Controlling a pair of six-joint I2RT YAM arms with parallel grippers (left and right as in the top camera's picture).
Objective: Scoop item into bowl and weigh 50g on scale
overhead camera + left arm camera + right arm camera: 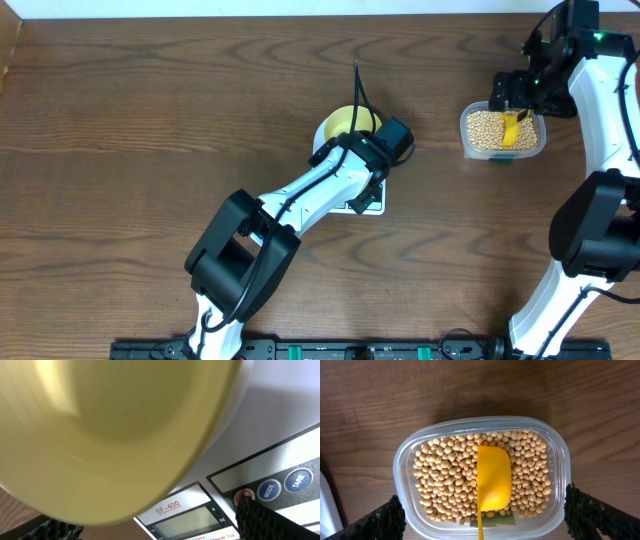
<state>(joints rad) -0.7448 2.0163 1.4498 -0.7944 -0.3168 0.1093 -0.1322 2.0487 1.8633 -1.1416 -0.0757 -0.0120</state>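
The bowl (110, 435) sits on the white scale (280, 415) at the middle of the wooden tabletop (150, 100), and the left arm (300, 195) reaches across over both. The left jaws are released and spread wide, low over the front of the scale and gripping nothing. One fingertip (257, 517) is just beside the red button (245, 495); whether it touches cannot be told. The display (182, 522) is too blurred to read. Well apart to the right stands a clear tub (402, 460) filled with beans (445, 475), with a yellow scoop (494, 477) lying on top of them. The right jaws hang above the tub, released, one finger at each end of it, touching neither scoop nor tub.
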